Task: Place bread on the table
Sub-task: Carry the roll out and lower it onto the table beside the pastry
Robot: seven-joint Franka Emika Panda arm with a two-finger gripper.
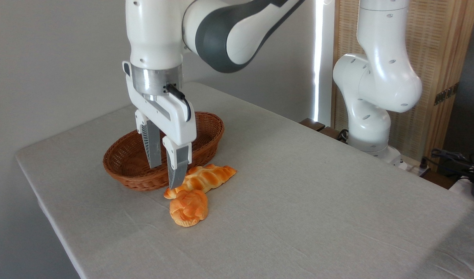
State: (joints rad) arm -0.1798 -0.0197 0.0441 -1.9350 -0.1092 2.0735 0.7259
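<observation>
1. Bread (189, 208) already down on the grey counter (318, 201), in front of the wicker basket (206, 128), touching the near end of the braided loaf (203, 179).
2. Release step apparently done; task looks nearly complete.
3. Jaws of the gripper (167, 172) spread apart and empty, hanging just above and behind the bread, no contact with it.
4. Next: probably a straight lift away, without brushing the loaf or the basket rim.

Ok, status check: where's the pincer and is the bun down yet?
Pincer open, empty, above basket's near rim. Bread down on table, touching braided loaf. Nothing in the way.
</observation>
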